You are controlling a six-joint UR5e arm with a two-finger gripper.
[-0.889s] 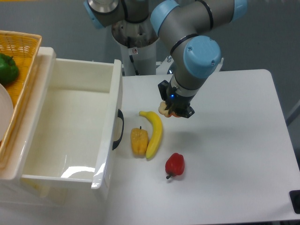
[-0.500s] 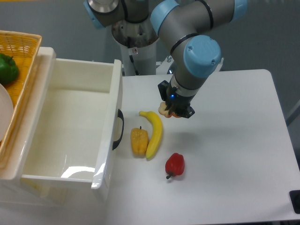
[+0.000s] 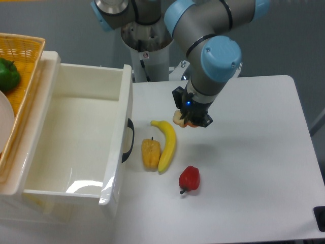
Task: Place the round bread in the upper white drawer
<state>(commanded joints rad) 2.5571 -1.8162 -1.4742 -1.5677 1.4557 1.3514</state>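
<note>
Since the earlier frames the arm has barely moved, and the gripper (image 3: pixel 189 118) remains closed around the round bread (image 3: pixel 177 118), held above the counter (image 3: pixel 254 152) just beyond the banana (image 3: pixel 168 142). The upper white drawer (image 3: pixel 76 137) at left sits open as before.

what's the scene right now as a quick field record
gripper: above the table, fingers shut on the round bread
round bread: held, mostly hidden by the fingers
upper white drawer: open, nothing visible inside
table items: banana, yellow pepper, red pepper
banana vs yellow pepper: side by side, touching
basket: far left, holds a green pepper
</note>
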